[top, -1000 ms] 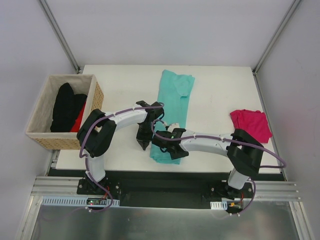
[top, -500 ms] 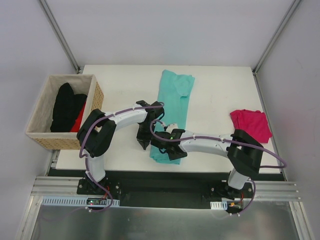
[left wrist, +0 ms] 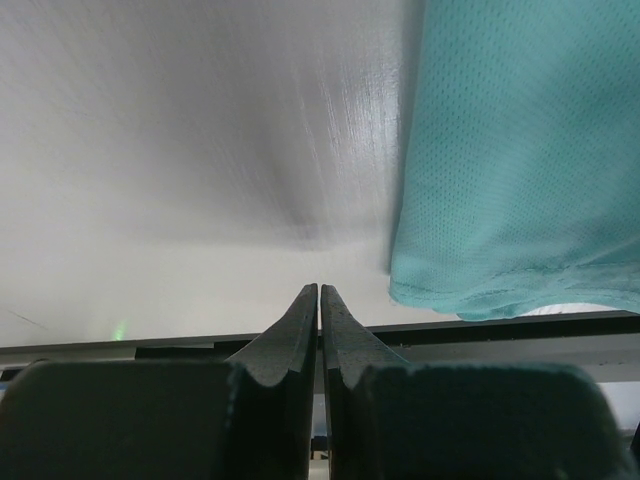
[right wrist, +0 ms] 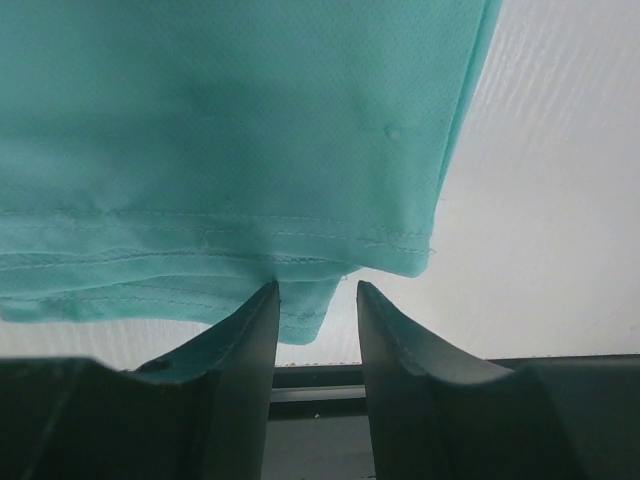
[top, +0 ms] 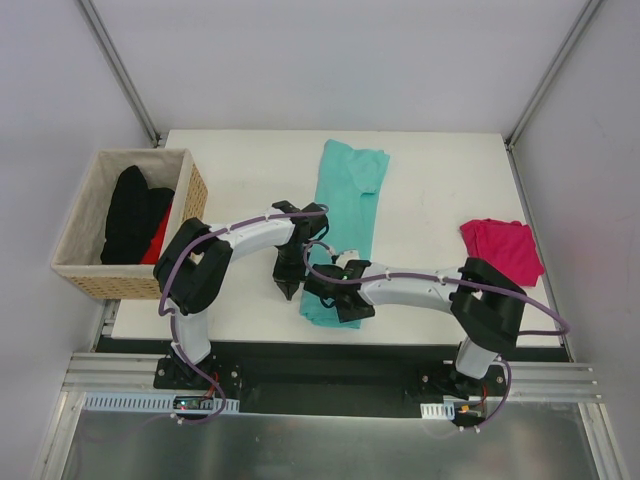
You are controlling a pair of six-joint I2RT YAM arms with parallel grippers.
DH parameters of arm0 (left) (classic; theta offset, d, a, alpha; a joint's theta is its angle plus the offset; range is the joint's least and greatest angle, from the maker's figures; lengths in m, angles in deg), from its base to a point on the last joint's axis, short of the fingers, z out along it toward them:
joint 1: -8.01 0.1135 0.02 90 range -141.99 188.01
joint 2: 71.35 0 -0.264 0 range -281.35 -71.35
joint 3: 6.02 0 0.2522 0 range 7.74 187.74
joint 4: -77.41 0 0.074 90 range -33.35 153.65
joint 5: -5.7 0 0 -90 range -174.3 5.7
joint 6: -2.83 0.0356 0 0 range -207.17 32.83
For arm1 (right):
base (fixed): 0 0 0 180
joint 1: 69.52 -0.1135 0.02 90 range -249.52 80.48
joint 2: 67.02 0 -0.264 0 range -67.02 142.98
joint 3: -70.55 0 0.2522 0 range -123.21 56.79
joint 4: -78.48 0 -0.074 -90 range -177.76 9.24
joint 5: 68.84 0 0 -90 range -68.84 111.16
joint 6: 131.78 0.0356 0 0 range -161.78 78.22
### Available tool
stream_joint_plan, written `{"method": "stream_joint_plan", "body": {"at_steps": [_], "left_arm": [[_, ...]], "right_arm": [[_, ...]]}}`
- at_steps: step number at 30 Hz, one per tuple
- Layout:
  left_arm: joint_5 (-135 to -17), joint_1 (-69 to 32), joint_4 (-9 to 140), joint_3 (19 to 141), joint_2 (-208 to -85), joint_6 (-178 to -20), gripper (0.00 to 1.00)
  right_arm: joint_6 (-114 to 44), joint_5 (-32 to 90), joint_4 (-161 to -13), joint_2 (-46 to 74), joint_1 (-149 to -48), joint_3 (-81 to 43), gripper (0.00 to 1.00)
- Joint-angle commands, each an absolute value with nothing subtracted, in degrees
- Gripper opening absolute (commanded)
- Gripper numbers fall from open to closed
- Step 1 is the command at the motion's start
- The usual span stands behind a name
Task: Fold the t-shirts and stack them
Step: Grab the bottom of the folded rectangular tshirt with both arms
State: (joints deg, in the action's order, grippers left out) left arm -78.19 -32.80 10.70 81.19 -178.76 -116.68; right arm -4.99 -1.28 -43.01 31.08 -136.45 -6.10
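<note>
**Task items.** The teal-mint green short-sleeved cloth t-shirt (top: pixel 347 205) lies folded into a long narrow strip at the middle of the flat white table (top: pixel 240 180). Its long axis runs from far to near, leaning slightly left toward the near end. The stitched hem end sits just short of the near table edge. The magenta-pink cloth t-shirt (top: pixel 502 250) lies in a compact bundle beside the right table edge, well apart from the teal one.

**Left gripper** (top: pixel 287 290). It points toward the near edge over bare table, just left of the teal strip. In the wrist view its fingertips (left wrist: pixel 308 305) are pressed together with nothing between them, and the cloth edge (left wrist: pixel 520 150) lies to their right, not touching.

**Right gripper** (top: pixel 335 298). It is over the near end of the strip. The wrist view shows its jaws (right wrist: pixel 318 300) narrowly parted at the layered hem (right wrist: pixel 230 120), not clamped on it.

**Clearance.** Bare table surface lies on both sides of the strip. A woven wicker basket (top: pixel 76 272) holding black and red cloth stands against the left table edge.
</note>
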Motion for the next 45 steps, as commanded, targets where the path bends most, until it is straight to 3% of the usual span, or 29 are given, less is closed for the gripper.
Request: {"method": "stream_joint_plan", "body": {"at_steps": [1,24,28,36,39,43,45], "left_arm": [[-77.6,-32.9,8.5,81.2,-178.0,-116.9,0.03],[-76.8,-32.9,6.8,85.1,-180.2,-117.3,0.03],[-77.1,-32.9,6.0,85.4,-180.4,-117.7,0.03],[-77.1,-32.9,5.6,85.3,-180.3,-118.6,0.03],[-76.9,-32.9,5.6,85.4,-180.9,-118.7,0.03],[-76.1,-32.9,6.1,86.0,-181.6,-118.6,0.03],[-75.9,-32.9,6.4,86.6,-181.7,-118.6,0.03]], "right_arm": [[-1.9,-0.5,-43.3,30.8,-135.5,-4.6,0.4],[-1.2,3.2,-48.0,32.8,-132.7,-1.1,0.38],[-1.4,4.1,-50.3,33.7,-132.0,-0.3,0.32],[-1.4,5.0,-52.3,35.2,-131.2,0.3,0.31],[-1.3,5.2,-52.6,35.2,-131.0,0.7,0.26],[-1.1,5.5,-52.2,35.2,-130.7,1.0,0.1],[-1.1,5.2,-51.7,35.0,-130.7,0.8,0.09]]}}
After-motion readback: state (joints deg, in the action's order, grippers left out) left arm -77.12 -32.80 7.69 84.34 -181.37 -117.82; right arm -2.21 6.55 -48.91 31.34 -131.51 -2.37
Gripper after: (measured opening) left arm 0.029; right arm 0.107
